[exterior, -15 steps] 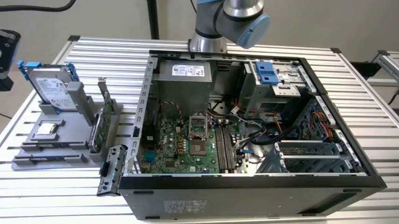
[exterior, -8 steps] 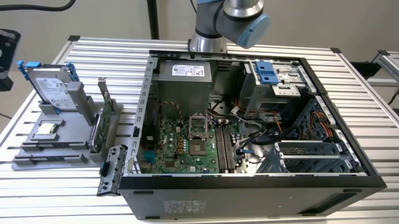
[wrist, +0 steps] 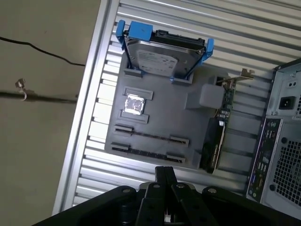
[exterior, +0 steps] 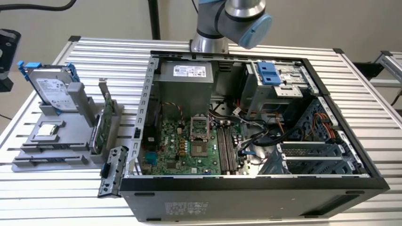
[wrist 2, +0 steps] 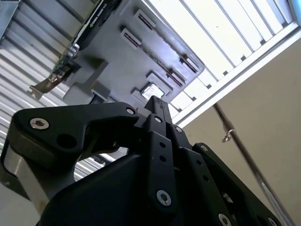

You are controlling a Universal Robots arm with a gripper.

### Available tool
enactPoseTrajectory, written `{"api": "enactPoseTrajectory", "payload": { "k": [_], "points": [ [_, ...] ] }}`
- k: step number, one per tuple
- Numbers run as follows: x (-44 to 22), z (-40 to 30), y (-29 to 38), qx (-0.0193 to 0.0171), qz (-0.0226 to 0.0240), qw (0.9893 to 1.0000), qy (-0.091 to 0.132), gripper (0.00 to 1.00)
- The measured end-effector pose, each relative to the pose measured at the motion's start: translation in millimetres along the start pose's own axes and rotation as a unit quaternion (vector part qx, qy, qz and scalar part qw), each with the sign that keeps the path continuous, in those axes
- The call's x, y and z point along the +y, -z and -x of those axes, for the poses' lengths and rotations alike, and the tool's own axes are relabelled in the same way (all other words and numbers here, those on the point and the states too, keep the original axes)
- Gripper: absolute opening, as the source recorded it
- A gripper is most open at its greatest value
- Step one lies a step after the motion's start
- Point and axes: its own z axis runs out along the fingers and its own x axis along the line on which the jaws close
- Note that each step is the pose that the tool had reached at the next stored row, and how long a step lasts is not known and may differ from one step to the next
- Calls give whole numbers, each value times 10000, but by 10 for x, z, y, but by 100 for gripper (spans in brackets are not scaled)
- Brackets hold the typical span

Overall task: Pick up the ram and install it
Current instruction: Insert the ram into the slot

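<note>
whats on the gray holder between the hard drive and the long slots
A small square silvery chip in its own recess sits between the hard drive and the long slots, as the first wrist view shows.

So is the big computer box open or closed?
Open. The computer case has no cover on its upward side in the exterior view; the motherboard inside shows plainly.

table point(exterior: 113, 52): you see ribbed bare metal, satin silver | tray point(wrist: 160, 122): smooth matt grey plastic | hard drive point(wrist: 164, 54): shiny metal lid, blue plastic rails point(wrist: 138, 30) | end effector point(wrist: 164, 170): matt black | computer case point(exterior: 251, 202): matt black shell
</note>
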Motion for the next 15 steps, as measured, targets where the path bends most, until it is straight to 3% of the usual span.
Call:
{"api": "enactPoseTrajectory", "payload": {
  "k": [15],
  "points": [
    [8,-5,-2,3,2,9999,134,0]
  ]
}}
